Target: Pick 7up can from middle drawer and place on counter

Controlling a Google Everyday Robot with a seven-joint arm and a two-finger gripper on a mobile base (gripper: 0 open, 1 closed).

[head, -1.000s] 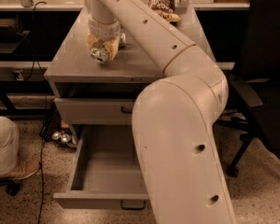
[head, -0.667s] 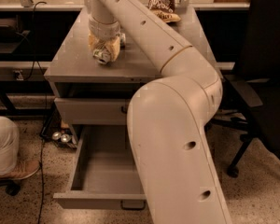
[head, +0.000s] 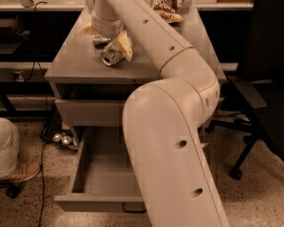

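The 7up can (head: 110, 56) lies on its side on the counter (head: 73, 63), its silver end facing the camera. My gripper (head: 107, 39) is just above and behind it, open, with one cream finger (head: 125, 44) against the can's right side and the other (head: 86, 30) apart to the left. The middle drawer (head: 87, 167) is pulled out below, and the part of it I can see holds nothing. My arm (head: 175, 141) hides its right side.
A chip bag (head: 166, 3) lies at the back of the counter. Two cans (head: 61, 138) lie on the floor left of the cabinet. A person's leg and shoe (head: 7, 157) are at far left. A black office chair (head: 270, 79) stands at right.
The fingers have spread apart and the can now rests on the counter, a little lower than it was. The arm's elbow has shifted slightly.
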